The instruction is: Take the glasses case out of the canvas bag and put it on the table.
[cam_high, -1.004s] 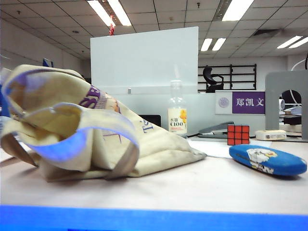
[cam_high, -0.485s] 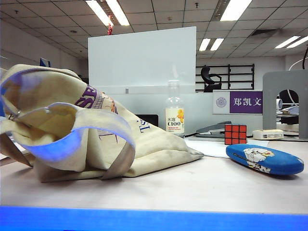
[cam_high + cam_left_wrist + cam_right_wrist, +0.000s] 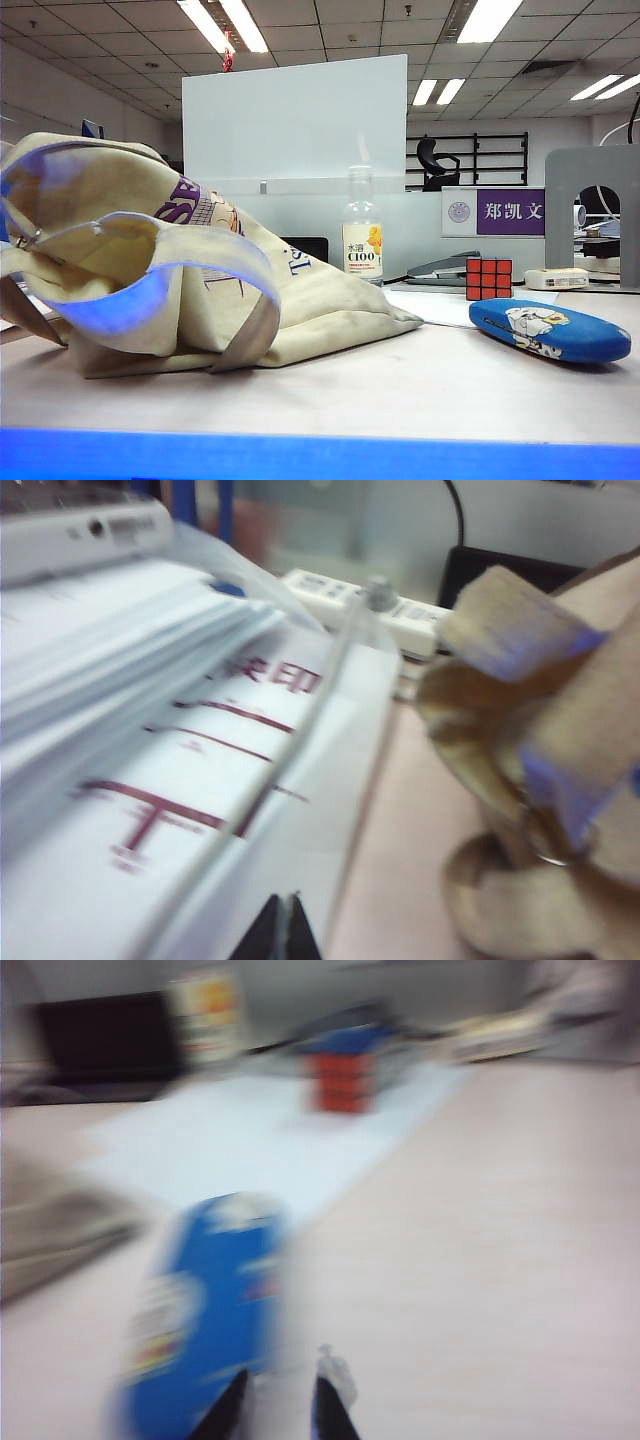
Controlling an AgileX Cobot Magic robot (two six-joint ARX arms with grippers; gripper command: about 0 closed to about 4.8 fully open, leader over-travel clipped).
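The blue glasses case [image 3: 550,330] lies flat on the table [image 3: 400,390] at the right, outside the canvas bag [image 3: 150,270]. The bag slumps on its side at the left, its mouth and straps facing me. Neither gripper shows in the exterior view. In the blurred right wrist view my right gripper [image 3: 280,1400] is mostly shut with nothing between its fingers, just off the near end of the glasses case [image 3: 205,1300]. In the left wrist view my left gripper [image 3: 283,925] is shut on nothing, over white papers, with the canvas bag [image 3: 540,780] off to one side.
A red Rubik's cube [image 3: 489,278], a drink bottle [image 3: 362,240] and a stapler [image 3: 445,268] stand behind the case, on and near a white sheet [image 3: 450,305]. A stack of papers in clear plastic [image 3: 200,730] and a power strip [image 3: 370,600] lie beside the bag.
The whole exterior picture has shifted slightly to the left. The bag and the glasses case lie where they lay before.
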